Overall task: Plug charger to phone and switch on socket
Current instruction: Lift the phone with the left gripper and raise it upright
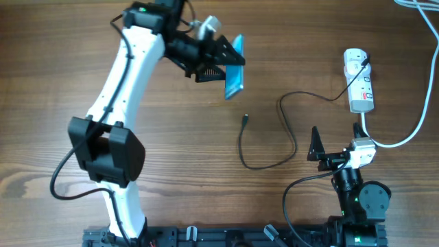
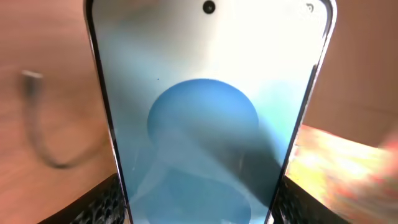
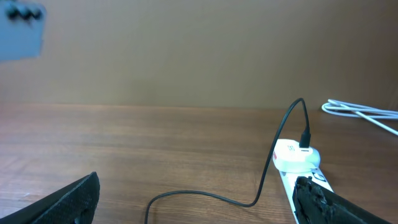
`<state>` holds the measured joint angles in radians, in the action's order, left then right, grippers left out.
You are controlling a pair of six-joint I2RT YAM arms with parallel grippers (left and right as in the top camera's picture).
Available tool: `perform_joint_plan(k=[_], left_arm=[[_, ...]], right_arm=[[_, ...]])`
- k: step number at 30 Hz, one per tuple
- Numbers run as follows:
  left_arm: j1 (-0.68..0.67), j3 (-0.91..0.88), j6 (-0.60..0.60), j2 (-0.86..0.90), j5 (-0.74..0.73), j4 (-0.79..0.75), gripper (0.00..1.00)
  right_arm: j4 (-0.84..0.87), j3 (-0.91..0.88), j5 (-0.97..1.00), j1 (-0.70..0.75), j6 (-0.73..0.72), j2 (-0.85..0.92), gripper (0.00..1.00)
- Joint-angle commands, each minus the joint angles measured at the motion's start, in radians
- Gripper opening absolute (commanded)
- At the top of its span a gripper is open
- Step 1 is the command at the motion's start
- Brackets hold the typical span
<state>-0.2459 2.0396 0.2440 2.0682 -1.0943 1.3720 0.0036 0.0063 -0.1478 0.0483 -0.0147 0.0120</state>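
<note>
So the left gripper [image 1: 221, 63] has the phone [image 1: 235, 68] pinched by its long edges, up at the far side of the table [image 1: 55, 41]. It's tilted on edge and looks like it's off the wood. In the left wrist view the screen fills about half the picture, down the middle, with a finger at each lower corner. The right gripper [image 3: 199, 208] hangs with its fingers spread wide and nothing between them, near the socket [image 1: 359, 89].

The charger [image 1: 291, 140] is already plugged into the socket's far end. It loops loosely over the table, and its connector tip [image 1: 245, 119] lies bare, below the phone and well apart from it.

What worries me:
- That tip is tiny and the cable is floppy, so a grab could easily miss it or twist it.
- Pulling the cable toward the phone could drag the light socket or yank the plug out.
- An edge grip on a slick phone could slip when the tip gets pushed in.
- The socket's white cord [image 1: 411, 130] runs close by the right arm and could snag.
</note>
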Motion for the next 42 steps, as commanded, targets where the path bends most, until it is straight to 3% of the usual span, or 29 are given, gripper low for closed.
perform_joint_plan(k=[1,4,15,26,42], left_arm=[[0.063,0.02,-0.027,-0.027,-0.377,0.043,0.65],[0.094,0.02,-0.026,-0.027,-0.483,0.102,0.65],[0.128,0.02,0.327,-0.027,-0.483,0.145,0.65],[0.128,0.02,0.421,-0.027,-0.483,0.16,0.59],[0.128,0.02,0.423,-0.027,-0.483,0.159,0.6]], right_arm=[[0.003,-0.001,0.013,-0.006,-0.014,-0.007,1.0],[0.003,-0.001,0.013,-0.006,-0.014,-0.007,1.0],[0.003,-0.001,0.014,-0.006,-0.013,-0.007,1.0],[0.003,-0.001,0.013,-0.006,-0.014,-0.007,1.0],[0.06,-0.001,0.037,-0.006,0.008,-0.007,1.0]])
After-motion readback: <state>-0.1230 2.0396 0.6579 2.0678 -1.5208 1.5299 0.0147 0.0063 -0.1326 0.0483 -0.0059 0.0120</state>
